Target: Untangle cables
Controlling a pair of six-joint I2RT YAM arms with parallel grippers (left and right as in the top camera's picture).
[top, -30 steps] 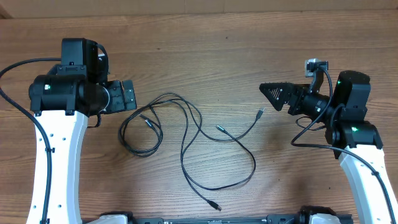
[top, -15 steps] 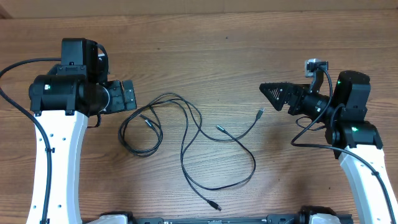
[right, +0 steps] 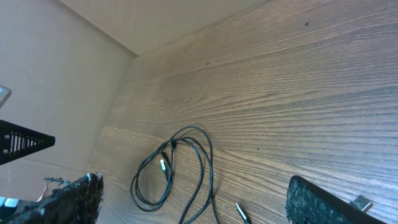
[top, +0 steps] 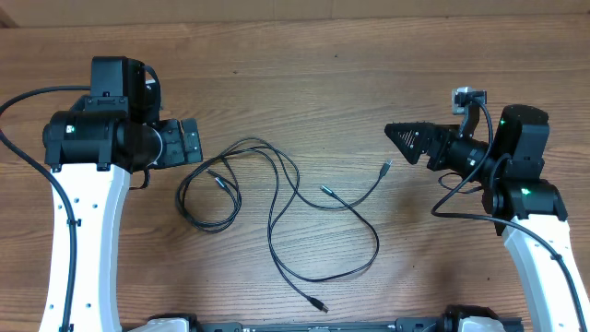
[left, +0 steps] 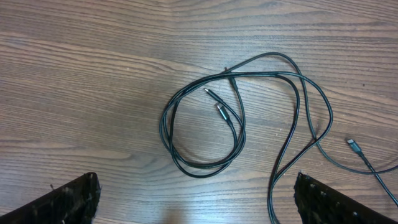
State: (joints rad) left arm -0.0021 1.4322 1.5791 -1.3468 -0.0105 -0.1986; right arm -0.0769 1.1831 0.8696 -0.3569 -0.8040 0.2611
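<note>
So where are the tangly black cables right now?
From overhead, the cables lie looped on the wooden table, between the left gripper and the right gripper, touched by neither.

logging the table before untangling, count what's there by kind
thin black cables: overlapping, cannot tell
metal-tipped plug ends in view: 6
black two-finger grippers, left gripper and right gripper: 2
total counted: 8

My left arm (top: 81, 217) stands along the left side, with the wrist bent inward, so the left gripper (top: 197, 142) points down at the table. Its jaws are wide apart; in the left wrist view the two fingers (left: 69, 200) sit at the bottom corners. My right arm (top: 546, 267) mirrors this, but the right gripper (top: 402, 140) points to the left, a little tilted, jaws also spread wide, with its fingers (right: 322, 202) well apart.
</note>
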